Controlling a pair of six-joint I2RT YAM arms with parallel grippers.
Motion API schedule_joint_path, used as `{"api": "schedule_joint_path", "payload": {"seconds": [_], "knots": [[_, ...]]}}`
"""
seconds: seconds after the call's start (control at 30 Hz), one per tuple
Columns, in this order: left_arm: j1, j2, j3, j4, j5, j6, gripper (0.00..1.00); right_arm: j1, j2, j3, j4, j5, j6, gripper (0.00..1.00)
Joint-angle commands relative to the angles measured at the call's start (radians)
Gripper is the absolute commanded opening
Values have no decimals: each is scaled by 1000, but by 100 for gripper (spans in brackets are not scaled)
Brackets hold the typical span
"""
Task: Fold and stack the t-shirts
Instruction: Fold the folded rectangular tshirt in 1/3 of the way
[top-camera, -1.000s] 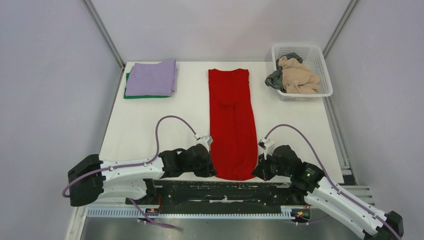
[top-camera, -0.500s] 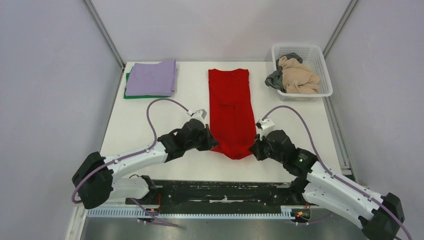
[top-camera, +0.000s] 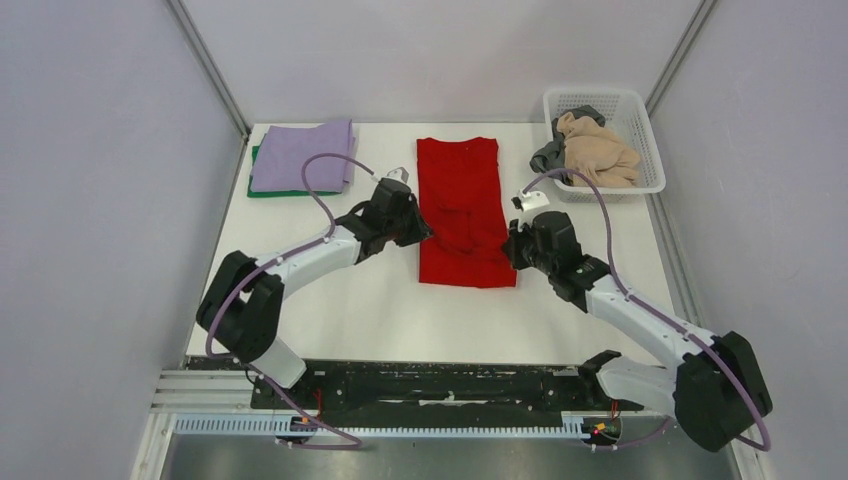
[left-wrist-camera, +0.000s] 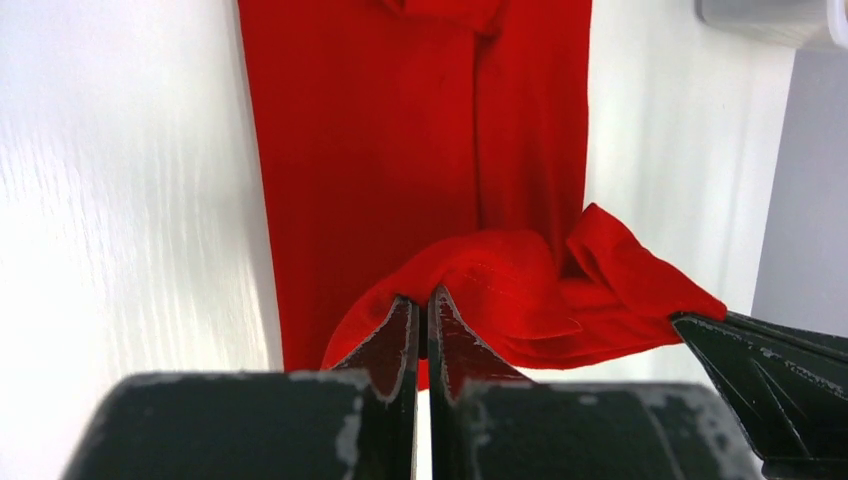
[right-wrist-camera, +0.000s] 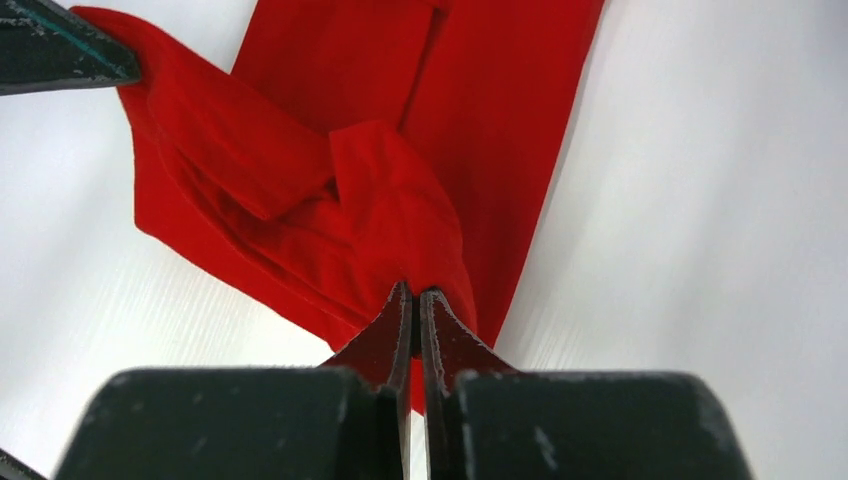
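The bright red t-shirt (top-camera: 460, 190) lies as a long narrow strip in the middle of the table, its near end lifted and doubled back over itself. My left gripper (top-camera: 424, 236) is shut on the left corner of that near hem (left-wrist-camera: 470, 270). My right gripper (top-camera: 510, 250) is shut on the right corner (right-wrist-camera: 400, 230). Both hold the hem just above the shirt's middle. The pale lilac t-shirt (top-camera: 303, 155) lies folded on the green t-shirt (top-camera: 262, 189) at the far left, with only a green edge showing.
A white lattice basket (top-camera: 640, 150) at the far right holds beige and grey clothes (top-camera: 592, 150). Grey walls close in the table (top-camera: 330, 300) on the left, right and back. Both arms reach forward over the table, on either side of the red t-shirt.
Both grippers have carried the red t-shirt's near hem away from the table's front edge toward the back, folding the lower half up over the rest.
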Motion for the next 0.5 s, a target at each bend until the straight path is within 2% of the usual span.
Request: {"api": "schedule_joint_path", "payload": {"seconds": [0.0,0.23,0.47], "knots": [[37,64,102,-19,18,75,2,-34,98,93,146,-115,-88,0],[86,148,178,-46,21,110,2,-107,246,177,186,-179,-138,0],[128,254,282,-83,54,150,2,-191,394,250,222,-331,-136,0]]}}
